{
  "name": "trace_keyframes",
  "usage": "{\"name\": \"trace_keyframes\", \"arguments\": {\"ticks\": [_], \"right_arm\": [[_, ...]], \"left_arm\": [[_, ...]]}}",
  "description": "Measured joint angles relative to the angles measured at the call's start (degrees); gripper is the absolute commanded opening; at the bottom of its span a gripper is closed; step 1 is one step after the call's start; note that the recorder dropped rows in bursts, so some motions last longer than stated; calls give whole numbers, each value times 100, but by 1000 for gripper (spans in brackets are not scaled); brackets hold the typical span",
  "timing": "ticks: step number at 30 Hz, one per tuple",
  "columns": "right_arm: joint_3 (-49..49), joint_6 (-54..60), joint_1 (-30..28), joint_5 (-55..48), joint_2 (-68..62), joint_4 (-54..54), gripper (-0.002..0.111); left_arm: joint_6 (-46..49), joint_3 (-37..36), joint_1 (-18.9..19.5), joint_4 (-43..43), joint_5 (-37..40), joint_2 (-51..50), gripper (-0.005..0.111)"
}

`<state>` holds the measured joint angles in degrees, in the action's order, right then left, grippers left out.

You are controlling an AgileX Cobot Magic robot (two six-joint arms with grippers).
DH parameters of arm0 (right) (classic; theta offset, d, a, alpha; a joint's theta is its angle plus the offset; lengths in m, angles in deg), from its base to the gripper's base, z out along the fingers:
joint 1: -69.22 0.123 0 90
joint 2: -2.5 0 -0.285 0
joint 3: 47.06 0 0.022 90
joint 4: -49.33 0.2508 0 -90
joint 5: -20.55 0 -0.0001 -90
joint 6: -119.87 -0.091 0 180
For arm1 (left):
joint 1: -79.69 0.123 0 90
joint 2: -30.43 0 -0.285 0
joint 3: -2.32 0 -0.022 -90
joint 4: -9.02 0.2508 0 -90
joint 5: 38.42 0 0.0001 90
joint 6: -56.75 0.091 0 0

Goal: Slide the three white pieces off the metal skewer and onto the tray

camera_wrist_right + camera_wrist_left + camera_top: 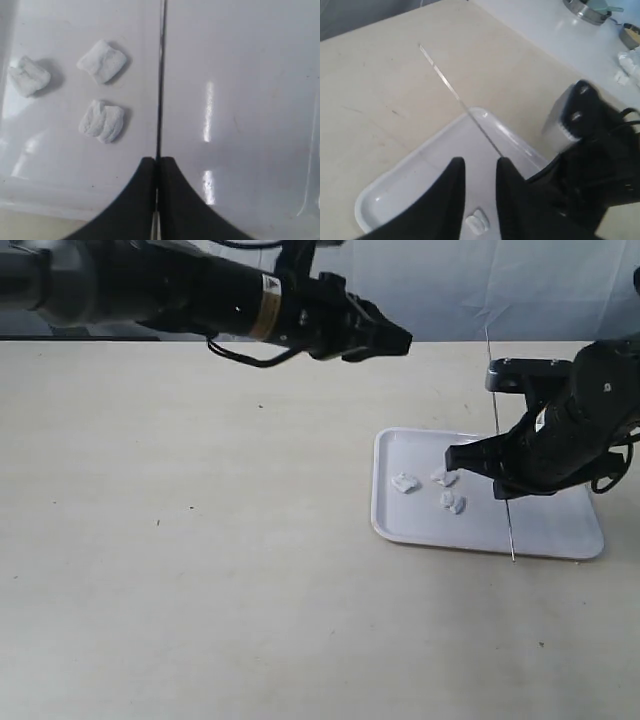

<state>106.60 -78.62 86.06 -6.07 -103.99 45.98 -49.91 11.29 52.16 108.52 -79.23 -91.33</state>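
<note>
- The right end effector [455, 457] [157, 164] is closed tight on the metal skewer [495, 400] [161, 75], with the rod pinched between its two fingertips.
- The right arm comes in low from the right. Its wrist is bent so the fingers point mostly down and hang just above the tray [540, 525] [240, 75].
- The metal skewer is held closer to level, running from back to front over the tray. Its far part reaches out behind the right end effector past the tray's back rim, and its near tip reaches forward over the tray's front rim. I cannot tell whether the tip touches.
- The three white pieces [404, 482] [445, 478] [453, 503] lie loose on the tray floor, just beyond the right end effector's fingertips, on the side towards the left arm.
- In the right wrist view they [29, 75] [101, 61] [102, 121] sit beside the rod, apart from it and from one another.
- The left arm reaches in almost level, held high over the desk [200, 540].
- The left end effector [395, 340] [479, 162] is well above the right end effector and off to its side, and it points towards it.
- Its fingers stand a narrow gap apart and hold nothing.
- In the left wrist view, the tray [410, 170], one white piece [476, 221] and the skewer [451, 87] lie below and beyond the fingertips.
</note>
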Motion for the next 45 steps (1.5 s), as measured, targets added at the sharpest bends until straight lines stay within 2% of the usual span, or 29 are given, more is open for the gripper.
{"name": "trace_keyframes", "arguments": {"ticks": [3, 9, 12, 14, 16, 17, 24, 29, 32, 37, 45], "right_arm": [[0, 11, 0, 68, -310, 37, -1], [0, 34, 0, 553, -493, 37, -1], [9, 34, 0, 553, -610, 66, 1], [9, 34, 0, 553, -630, 107, 9], [9, 34, 0, 552, -630, 134, 23], [9, 34, 0, 552, -630, 145, 27], [9, 34, 0, 504, -604, 131, 28], [197, 34, 0, 138, -203, -212, 47], [383, 34, 0, -215, 253, -524, 54], [463, 34, 0, -835, 1340, -1206, 54], [15, 69, -176, -1253, 3377, -1423, 52]], "left_arm": [[-4, -224, 249, 11, -434, 552, 0], [359, -1073, 1324, 46, -1805, 1899, 0], [359, -1149, 1673, 58, -2650, 2171, 0], [410, -1149, 1755, 58, -2783, 2259, 0], [448, -1149, 1844, 59, -2871, 2347, 0], [469, -1162, 1881, 71, -2871, 2396, 0], [516, -1547, 2559, 84, -2897, 3148, 0], [849, -2260, 3090, 75, -2529, 3969, 0], [1129, -2868, 3315, 75, -2204, 4534, 0], [1507, -4077, 3596, 86, -1319, 5777, 0], [1213, -5900, 3660, 108, 672, 8064, 0]]}}
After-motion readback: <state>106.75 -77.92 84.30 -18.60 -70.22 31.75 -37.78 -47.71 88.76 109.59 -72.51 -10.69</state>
